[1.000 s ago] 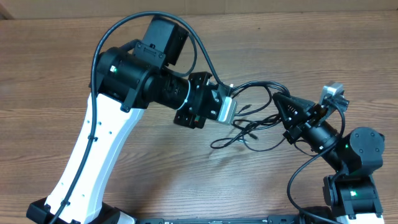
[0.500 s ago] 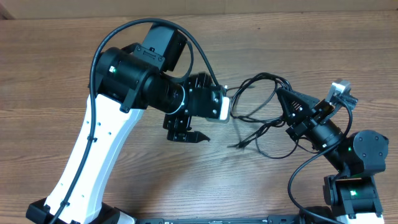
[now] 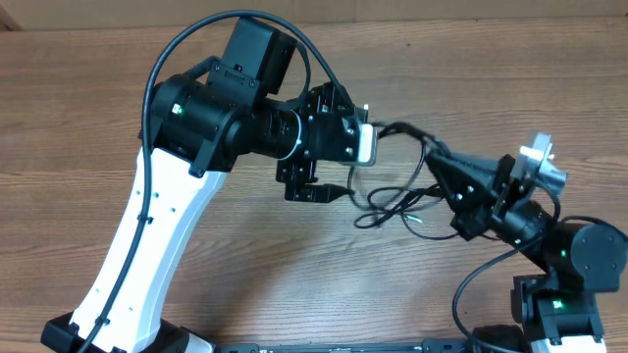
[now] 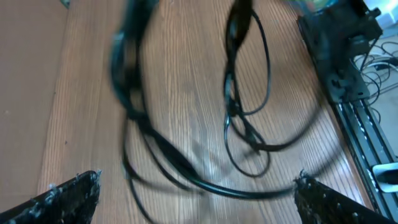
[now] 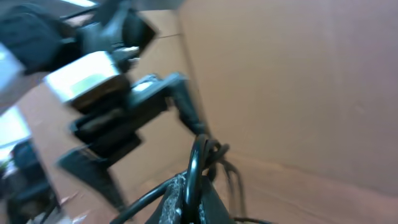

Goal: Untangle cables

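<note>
The cables (image 3: 394, 194) are thin black cords hanging in a loose tangle above the wooden table between the two arms. My right gripper (image 3: 442, 163) is shut on one strand, which runs up and left from its tip. In the right wrist view that glossy cable (image 5: 198, 155) is pinched between my right gripper's (image 5: 194, 190) closed fingers. My left gripper (image 3: 329, 186) hangs open just left of the tangle and holds nothing. The left wrist view shows blurred cable loops (image 4: 245, 118) beyond my left gripper (image 4: 196, 183), and one strand crosses between the wide-set fingertips (image 4: 84, 183) without touching them.
The left arm's white link (image 3: 147, 235) slants across the left of the table. The right arm's base (image 3: 554, 304) stands at the front right, also seen as a black base (image 4: 342, 56) with a rail. A brown wall (image 5: 298, 81) rises behind.
My left gripper has opened, let go of the cables and turned a little. My right gripper has kept its grip while the tangle shifted and spread between the arms.
</note>
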`<state>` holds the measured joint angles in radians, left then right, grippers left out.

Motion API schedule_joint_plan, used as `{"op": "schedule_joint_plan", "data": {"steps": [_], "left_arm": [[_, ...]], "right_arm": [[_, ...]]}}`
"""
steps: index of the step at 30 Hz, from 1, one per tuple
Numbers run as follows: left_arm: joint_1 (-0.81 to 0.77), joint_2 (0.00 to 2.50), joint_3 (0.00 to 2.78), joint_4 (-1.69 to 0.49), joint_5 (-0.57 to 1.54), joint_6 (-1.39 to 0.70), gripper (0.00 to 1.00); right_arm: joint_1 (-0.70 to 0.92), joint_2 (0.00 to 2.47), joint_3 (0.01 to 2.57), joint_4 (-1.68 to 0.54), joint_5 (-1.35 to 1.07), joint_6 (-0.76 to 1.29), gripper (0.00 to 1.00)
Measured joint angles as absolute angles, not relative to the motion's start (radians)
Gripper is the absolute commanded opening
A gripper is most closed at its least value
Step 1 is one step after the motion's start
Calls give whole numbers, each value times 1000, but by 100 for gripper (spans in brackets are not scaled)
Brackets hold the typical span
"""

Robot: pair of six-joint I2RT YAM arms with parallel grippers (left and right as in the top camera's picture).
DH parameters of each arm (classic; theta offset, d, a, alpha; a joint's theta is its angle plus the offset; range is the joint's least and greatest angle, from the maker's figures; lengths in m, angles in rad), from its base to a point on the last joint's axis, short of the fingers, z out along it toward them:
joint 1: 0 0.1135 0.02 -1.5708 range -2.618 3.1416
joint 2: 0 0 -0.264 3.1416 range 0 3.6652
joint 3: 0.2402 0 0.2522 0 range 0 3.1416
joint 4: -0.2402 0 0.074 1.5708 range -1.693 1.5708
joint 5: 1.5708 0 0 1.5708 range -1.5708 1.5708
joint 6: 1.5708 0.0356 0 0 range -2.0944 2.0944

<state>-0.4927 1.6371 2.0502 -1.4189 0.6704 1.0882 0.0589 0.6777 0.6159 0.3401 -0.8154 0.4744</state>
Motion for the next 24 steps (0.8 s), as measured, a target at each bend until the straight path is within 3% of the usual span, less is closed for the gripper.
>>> {"op": "schedule_joint_plan", "data": {"steps": [13, 24], "left_arm": [[-451, 1636, 2050, -1431, 751, 1065, 100], [-453, 1636, 2050, -1632, 891, 1235, 100]], "right_arm": [[59, 678, 616, 479, -973, 496, 4], [59, 678, 616, 513, -984, 520, 4]]}}
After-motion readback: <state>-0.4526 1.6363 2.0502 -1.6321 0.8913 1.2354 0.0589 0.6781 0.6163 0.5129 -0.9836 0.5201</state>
